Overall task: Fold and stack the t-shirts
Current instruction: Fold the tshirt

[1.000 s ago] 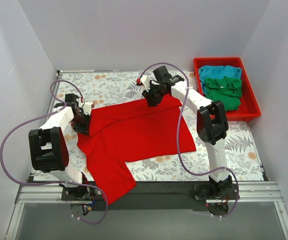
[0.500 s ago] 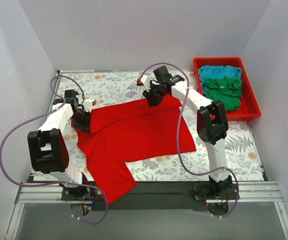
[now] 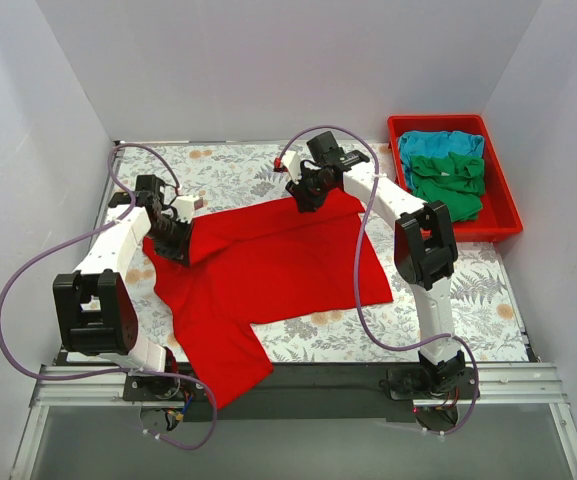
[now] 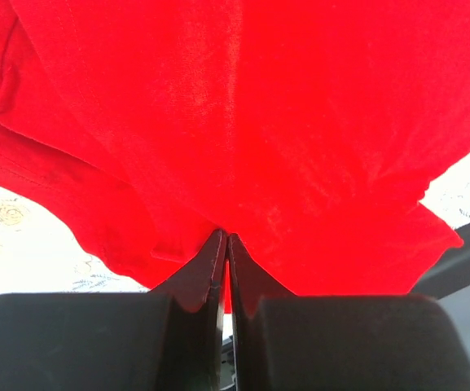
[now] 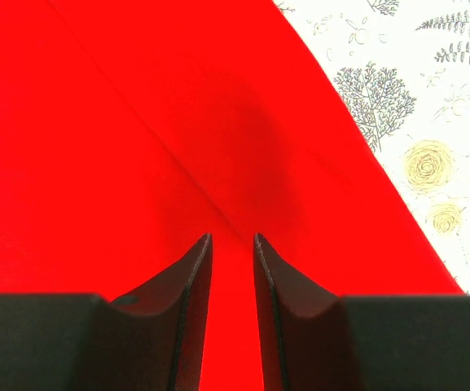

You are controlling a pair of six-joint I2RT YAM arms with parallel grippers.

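Now left gripper (image 3: 175, 239) — shut, empty above red t-shirt (image 3: 278, 265) — has shifted rightward.

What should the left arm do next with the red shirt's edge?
Probably open the left gripper, shut on nothing above the red t-shirt, and grip the edge to carry it rightward over the shirt's body to lay a fold. The edge is not lifted yet, and the right gripper hovers part open over the far edge.
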